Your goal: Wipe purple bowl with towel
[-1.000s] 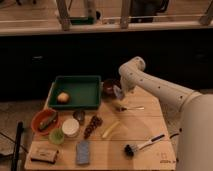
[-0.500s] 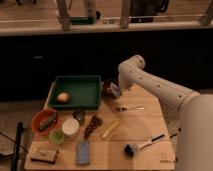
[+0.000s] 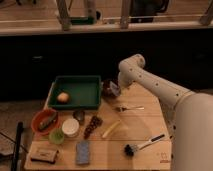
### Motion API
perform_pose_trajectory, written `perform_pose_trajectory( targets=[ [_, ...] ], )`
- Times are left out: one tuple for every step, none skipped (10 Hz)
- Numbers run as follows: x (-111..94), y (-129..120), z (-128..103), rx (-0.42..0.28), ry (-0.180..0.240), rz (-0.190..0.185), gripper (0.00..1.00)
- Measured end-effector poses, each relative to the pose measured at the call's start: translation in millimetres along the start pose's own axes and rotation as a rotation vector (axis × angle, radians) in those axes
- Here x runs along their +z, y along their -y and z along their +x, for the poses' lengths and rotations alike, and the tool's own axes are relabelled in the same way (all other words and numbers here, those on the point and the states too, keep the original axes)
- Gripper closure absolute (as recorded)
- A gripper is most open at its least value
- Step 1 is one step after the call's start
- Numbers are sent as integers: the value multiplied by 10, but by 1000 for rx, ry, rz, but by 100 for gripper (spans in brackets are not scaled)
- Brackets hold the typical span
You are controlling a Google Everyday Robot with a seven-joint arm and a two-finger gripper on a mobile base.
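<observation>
The purple bowl (image 3: 106,89) is a small dark bowl on the table, just right of the green tray. My gripper (image 3: 114,91) hangs from the white arm (image 3: 150,85) that comes in from the right. It is at the bowl's right side, shut on the grey-blue towel (image 3: 115,88), and presses the towel against the bowl. The gripper and towel hide part of the bowl.
A green tray (image 3: 80,80) holds a yellow fruit (image 3: 62,97). In front of the tray are an orange bowl (image 3: 45,121), white cup (image 3: 70,127), light-green bowl (image 3: 56,136) and blue-grey sponge (image 3: 83,151). A fork (image 3: 129,107), a yellow strip (image 3: 111,129) and a brush (image 3: 142,145) lie to the right.
The gripper with the towel has moved left and slightly back, staying at the purple bowl's right side. In the last half second it has barely shifted.
</observation>
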Motion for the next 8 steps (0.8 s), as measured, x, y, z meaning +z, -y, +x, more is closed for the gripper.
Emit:
perform_pose_trajectory(
  targets=[
    [49, 69, 31, -4, -5, -4, 100],
    [62, 120, 49, -8, -9, -4, 100],
    [87, 188, 86, -9, -10, -4, 100],
    [123, 283, 152, -12, -15, -1, 100],
    [153, 372, 156, -19, -13, 2, 100],
    [181, 443, 128, -29, -9, 5, 100],
    [207, 506, 76, -41, 1, 7, 100],
    [259, 555, 78, -59, 1, 7, 100]
  ],
)
